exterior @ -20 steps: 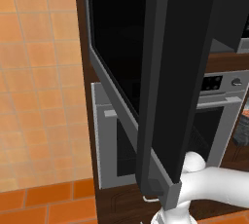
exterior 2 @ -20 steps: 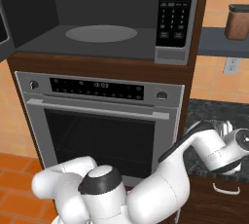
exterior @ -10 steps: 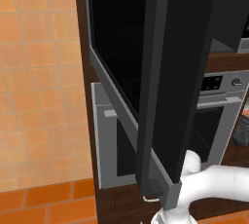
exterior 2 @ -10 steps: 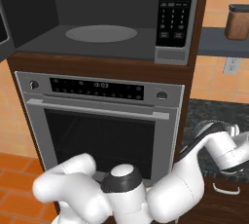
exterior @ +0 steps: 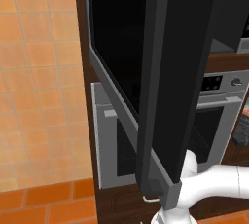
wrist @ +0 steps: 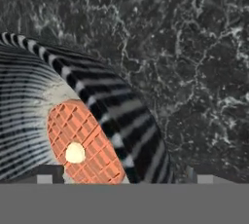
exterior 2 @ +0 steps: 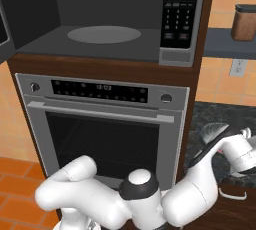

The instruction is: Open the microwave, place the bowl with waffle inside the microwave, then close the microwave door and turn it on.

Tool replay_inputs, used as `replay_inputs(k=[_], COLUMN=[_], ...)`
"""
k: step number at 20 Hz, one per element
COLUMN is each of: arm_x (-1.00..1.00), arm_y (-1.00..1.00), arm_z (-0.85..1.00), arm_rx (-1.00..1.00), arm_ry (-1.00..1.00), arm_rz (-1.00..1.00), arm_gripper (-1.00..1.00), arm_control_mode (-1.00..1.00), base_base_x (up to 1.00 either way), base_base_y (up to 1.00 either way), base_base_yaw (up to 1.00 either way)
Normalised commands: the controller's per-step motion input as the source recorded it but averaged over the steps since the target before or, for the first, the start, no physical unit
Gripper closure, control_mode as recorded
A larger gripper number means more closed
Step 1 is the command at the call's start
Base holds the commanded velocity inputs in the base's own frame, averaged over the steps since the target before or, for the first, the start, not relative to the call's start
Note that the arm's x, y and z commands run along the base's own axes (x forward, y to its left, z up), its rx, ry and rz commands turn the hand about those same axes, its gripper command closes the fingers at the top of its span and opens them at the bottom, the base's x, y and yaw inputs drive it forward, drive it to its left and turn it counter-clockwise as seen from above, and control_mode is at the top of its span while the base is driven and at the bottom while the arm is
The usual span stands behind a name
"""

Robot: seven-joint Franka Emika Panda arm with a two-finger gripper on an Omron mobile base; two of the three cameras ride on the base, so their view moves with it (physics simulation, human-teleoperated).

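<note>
The big black-glass microwave door (exterior: 160, 86) with thick dark sides stands swung wide open, baring the dark microwave (exterior 2: 107, 21) cavity and its grey round turntable (exterior 2: 104, 34). The keypad's (exterior 2: 180, 10) white markings are too small to read. Below, the silver oven's (exterior 2: 107, 124) display (exterior 2: 100, 90) is illegible. The striped black-and-white bowl (wrist: 97, 116) with an orange gridded waffle (wrist: 85, 142) sits on the dark speckled stone counter (wrist: 194, 62). The gripper (wrist: 124, 177) hovers over the bowl's rim, fingers spread wide, holding nothing.

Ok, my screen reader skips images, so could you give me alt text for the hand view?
A black-and-white striped bowl holding an orange waffle with a pale dab on top sits on a dark speckled stone counter, seen close from above, with the open gripper just over its rim.
</note>
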Motion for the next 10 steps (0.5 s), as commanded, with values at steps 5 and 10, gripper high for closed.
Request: replay_inputs(k=[5, 10], arm_x=[0.02, -0.01], arm_y=[0.00, 0.00], arm_z=[-0.18, 0.00], arm_rx=[0.00, 0.00], arm_ry=[0.03, 0.00], arm_rz=[0.00, 0.00], arm_gripper=[1.00, 1.00], arm_control_mode=[-1.00, -1.00], base_base_x=[0.00, 0.00], base_base_y=[0.00, 0.00], base_base_yaw=[0.00, 0.00])
